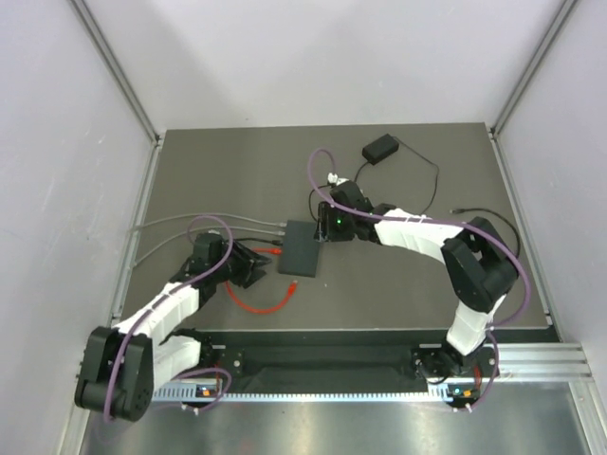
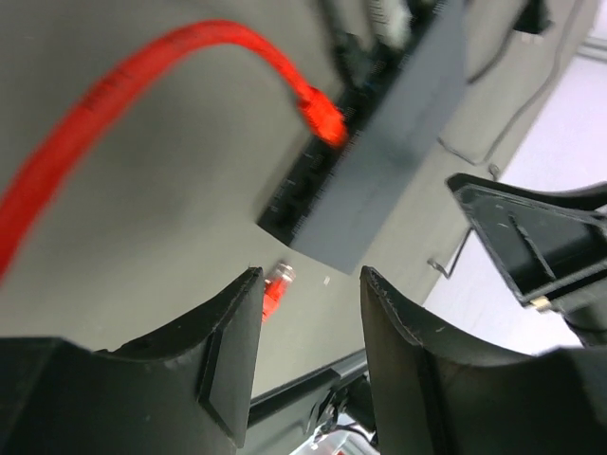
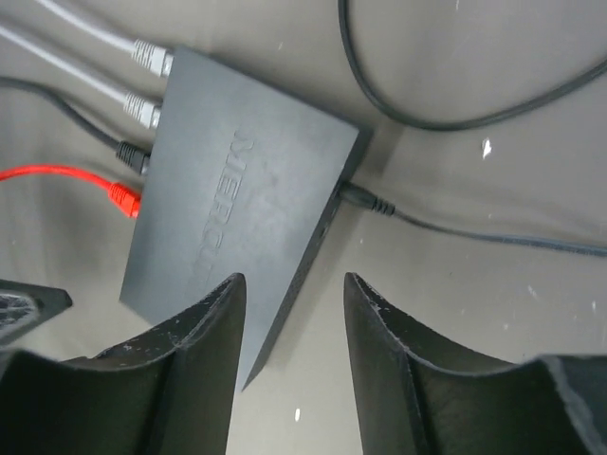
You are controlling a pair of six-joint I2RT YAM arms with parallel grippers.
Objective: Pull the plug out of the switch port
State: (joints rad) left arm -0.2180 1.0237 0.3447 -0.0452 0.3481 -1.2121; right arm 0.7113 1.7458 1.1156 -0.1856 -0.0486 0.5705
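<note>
The switch [image 1: 302, 248] is a flat matte-black box at the table's middle. It also shows in the left wrist view [image 2: 398, 142] and the right wrist view [image 3: 237, 218]. A red plug [image 2: 322, 118] sits in a port on its left edge; it also shows in the right wrist view [image 3: 123, 199]. Its red cable [image 1: 254, 301] loops toward me. My left gripper [image 1: 254, 267] is open and empty just left of the switch, its gap [image 2: 308, 275] facing the ports. My right gripper [image 1: 327, 225] is open, its jaws [image 3: 289, 280] straddling the switch's right edge.
Two grey cables [image 3: 142, 81] and a black cable [image 3: 128, 152] are plugged in beside the red one. A thin power cord [image 3: 370, 202] enters the opposite side. The cable's loose red end [image 2: 273, 289] lies on the table. A small black power brick [image 1: 382, 147] sits at the back.
</note>
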